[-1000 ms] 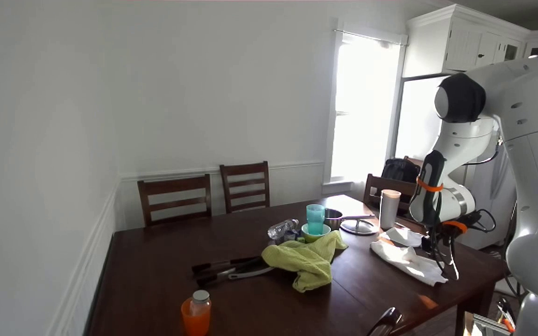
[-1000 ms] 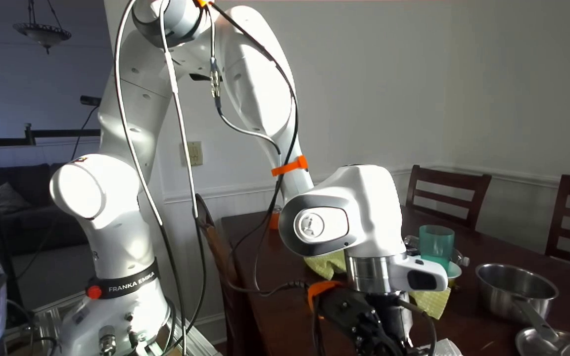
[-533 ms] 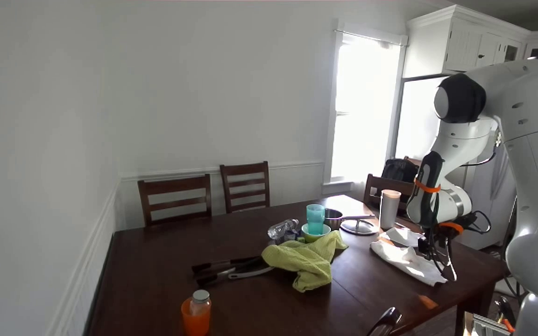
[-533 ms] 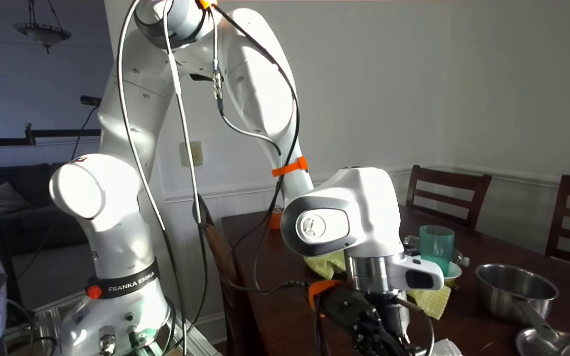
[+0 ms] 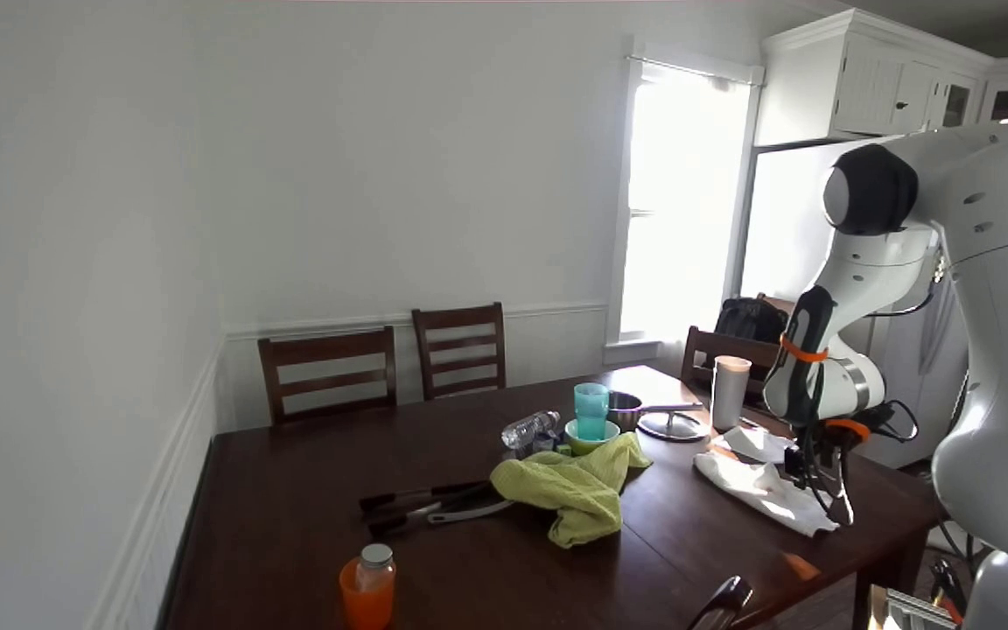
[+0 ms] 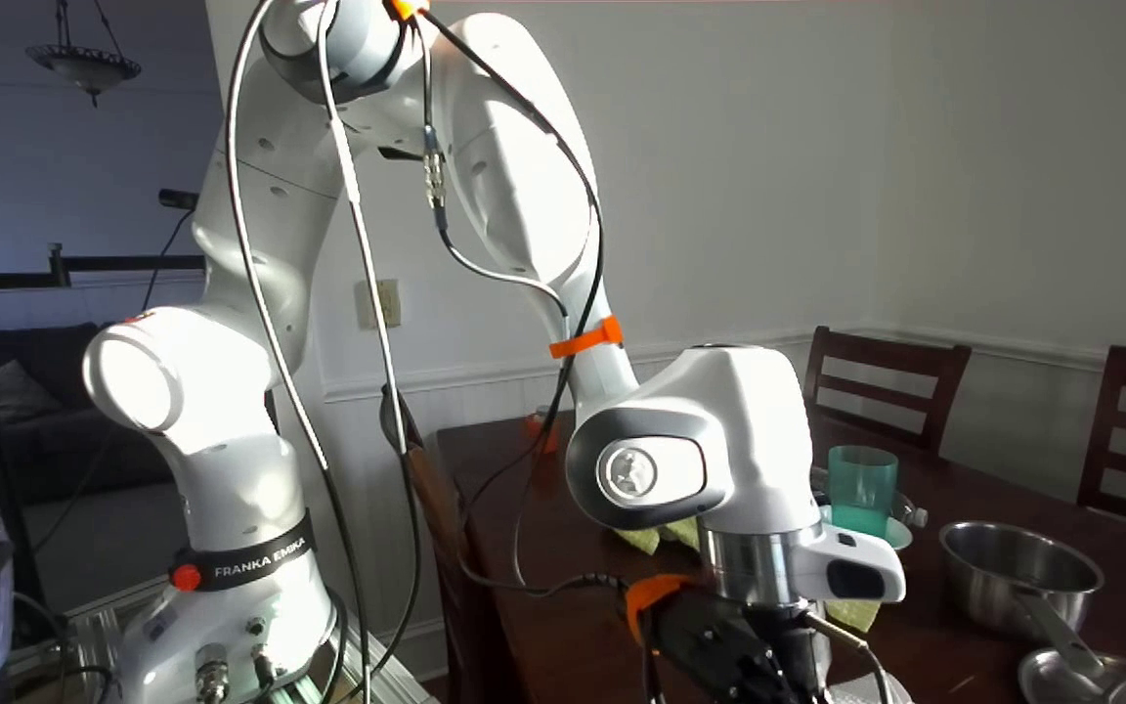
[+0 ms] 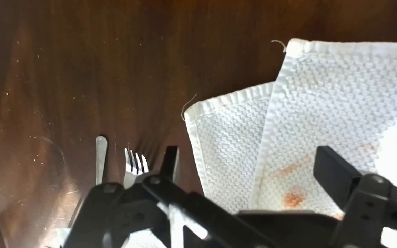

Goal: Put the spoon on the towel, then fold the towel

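Gripper (image 7: 252, 163) wide, jaws astride the towel's edge in the wrist view; can't tell if they touch it. Towel (image 7: 315, 106) lies on the table (image 7: 143, 69), two overlapping layers, reddish stains on the upper. Fork (image 7: 134, 168) and slim metal handle (image 7: 101, 155) left of it; handle's rest hidden, can't tell if it's the spoon. Yellow-green cloth (image 5: 578, 494) well apart, in an exterior view.

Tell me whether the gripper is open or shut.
The gripper is open: in the wrist view its fingers stand wide apart, the white towel showing between them, ungripped.
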Tool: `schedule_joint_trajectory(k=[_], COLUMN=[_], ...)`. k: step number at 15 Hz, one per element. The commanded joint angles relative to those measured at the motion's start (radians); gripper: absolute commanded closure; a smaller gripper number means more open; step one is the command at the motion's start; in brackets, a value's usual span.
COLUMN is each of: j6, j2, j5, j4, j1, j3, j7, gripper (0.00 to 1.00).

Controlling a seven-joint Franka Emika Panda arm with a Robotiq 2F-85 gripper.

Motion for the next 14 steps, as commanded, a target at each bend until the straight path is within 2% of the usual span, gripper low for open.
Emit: schedule_joint_trajectory(k=[1, 3, 4, 14], j6=[-0.008, -0.007, -0.003, -0.032], j2=[0.040, 0.059, 0.027, 0.094], j5=[0.042, 0.044, 0.009, 0.033], j4=[0.064, 0.086, 0.046, 0.122], j1=[-0.102, -0.134, -0.092, -0.132], j3=[0.083, 0.114, 0.075, 0.107], j7=[-0.071, -0.080, -0.037, -0.030], gripper=[0.00, 0.00, 0.00, 0.00])
